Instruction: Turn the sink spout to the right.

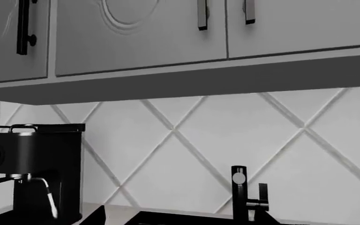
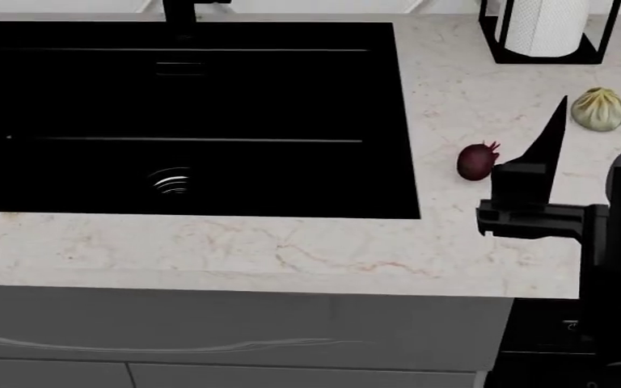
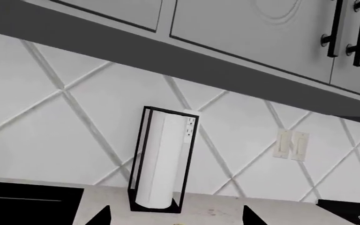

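Note:
The sink (image 2: 403, 121) is a wide black basin with a ringed drain (image 2: 171, 182) set in the marble counter. Only the foot of the sink spout (image 2: 187, 10) shows at the head view's top edge. In the left wrist view the sink spout (image 1: 239, 201) stands as a slim black column against the tiled wall, with a short side lever (image 1: 262, 193) beside it. My left gripper (image 1: 180, 221) is open, its tips low in that view and short of the spout. My right gripper (image 2: 553, 133) hangs over the counter to the right of the sink. It is open (image 3: 175, 219) and empty.
A paper towel roll in a black frame (image 2: 548, 28) (image 3: 161, 161) stands at the back right. A dark red bulb (image 2: 479, 160) and a pale garlic-like item (image 2: 600, 109) lie near my right gripper. A black coffee machine (image 1: 33, 173) stands left of the sink. Wall cabinets (image 1: 142, 33) hang above.

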You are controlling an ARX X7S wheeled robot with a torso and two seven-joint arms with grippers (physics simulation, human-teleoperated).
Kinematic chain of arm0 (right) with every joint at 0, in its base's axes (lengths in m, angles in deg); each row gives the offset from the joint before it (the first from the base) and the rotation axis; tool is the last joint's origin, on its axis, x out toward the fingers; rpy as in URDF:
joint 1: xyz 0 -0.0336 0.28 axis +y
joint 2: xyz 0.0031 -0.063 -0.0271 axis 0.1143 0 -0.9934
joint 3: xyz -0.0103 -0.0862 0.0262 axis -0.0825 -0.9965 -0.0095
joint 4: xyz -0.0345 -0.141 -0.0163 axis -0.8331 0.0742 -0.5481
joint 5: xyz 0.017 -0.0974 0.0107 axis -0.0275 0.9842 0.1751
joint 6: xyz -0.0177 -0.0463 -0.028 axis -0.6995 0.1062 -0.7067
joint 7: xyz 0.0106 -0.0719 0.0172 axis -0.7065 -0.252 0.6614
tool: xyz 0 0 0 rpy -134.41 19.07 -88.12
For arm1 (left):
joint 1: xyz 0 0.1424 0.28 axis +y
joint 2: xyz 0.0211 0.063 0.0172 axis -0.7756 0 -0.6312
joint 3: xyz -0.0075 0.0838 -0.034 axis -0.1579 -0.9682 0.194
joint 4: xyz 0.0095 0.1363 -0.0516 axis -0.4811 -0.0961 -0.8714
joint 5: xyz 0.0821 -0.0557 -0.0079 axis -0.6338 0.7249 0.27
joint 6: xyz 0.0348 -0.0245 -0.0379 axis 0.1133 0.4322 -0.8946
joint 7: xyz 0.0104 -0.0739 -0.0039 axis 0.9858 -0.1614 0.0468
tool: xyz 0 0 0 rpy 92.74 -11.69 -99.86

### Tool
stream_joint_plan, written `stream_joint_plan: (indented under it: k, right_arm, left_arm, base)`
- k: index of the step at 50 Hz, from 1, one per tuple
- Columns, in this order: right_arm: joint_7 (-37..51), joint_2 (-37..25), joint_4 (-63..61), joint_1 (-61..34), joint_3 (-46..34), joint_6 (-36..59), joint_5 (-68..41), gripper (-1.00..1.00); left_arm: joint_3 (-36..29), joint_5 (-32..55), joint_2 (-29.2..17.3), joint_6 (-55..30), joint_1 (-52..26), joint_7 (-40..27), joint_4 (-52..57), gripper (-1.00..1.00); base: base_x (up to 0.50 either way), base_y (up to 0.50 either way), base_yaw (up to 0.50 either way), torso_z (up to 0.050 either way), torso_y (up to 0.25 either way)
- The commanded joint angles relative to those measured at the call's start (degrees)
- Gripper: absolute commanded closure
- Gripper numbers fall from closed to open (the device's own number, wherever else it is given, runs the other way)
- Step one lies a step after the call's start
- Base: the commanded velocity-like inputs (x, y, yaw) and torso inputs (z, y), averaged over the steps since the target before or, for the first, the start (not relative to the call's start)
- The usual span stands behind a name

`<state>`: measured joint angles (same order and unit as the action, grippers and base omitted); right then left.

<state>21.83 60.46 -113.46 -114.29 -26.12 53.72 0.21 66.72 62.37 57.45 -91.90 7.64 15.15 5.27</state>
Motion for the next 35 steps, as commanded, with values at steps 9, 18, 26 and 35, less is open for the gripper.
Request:
stream_joint_plan:
  k: [9,18,26,35]
  right_arm:
    - [-0.95,-0.42,-0.52,0.01,-0.38,-0.92,-0.83,-1.0]
    - [-0.85,-0.41,-1.08,0.65,0.33,-0.91,-1.3,-1.0]
    - [-0.69,-0.28,-1.25,0.78,0.25,-0.76,-1.49,-1.0]
    - [-0.77,-0.27,-1.2,1.03,0.4,-1.13,-1.77,-1.0]
  left_arm:
    - [0.53,1.32,-0.55,-0.52,-0.56,0.25,1.4,-1.0]
    - [0.35,1.09,-0.71,-0.37,-0.89,-0.13,0.91,-1.0]
    - [0.63,1.69,-0.8,-1.33,-1.48,-0.35,1.61,-1.0]
    - [0.44,1.9,-0.94,-1.61,-1.73,-0.48,1.67,-1.0]
  base:
    - [0.06,0.38,0.0,0.0,0.0]
    - [0.07,0.43,0.0,0.0,0.0]
    - [0.07,0.43,0.0,0.0,0.0]
    - [0.07,0.43,0.0,0.0,0.0]
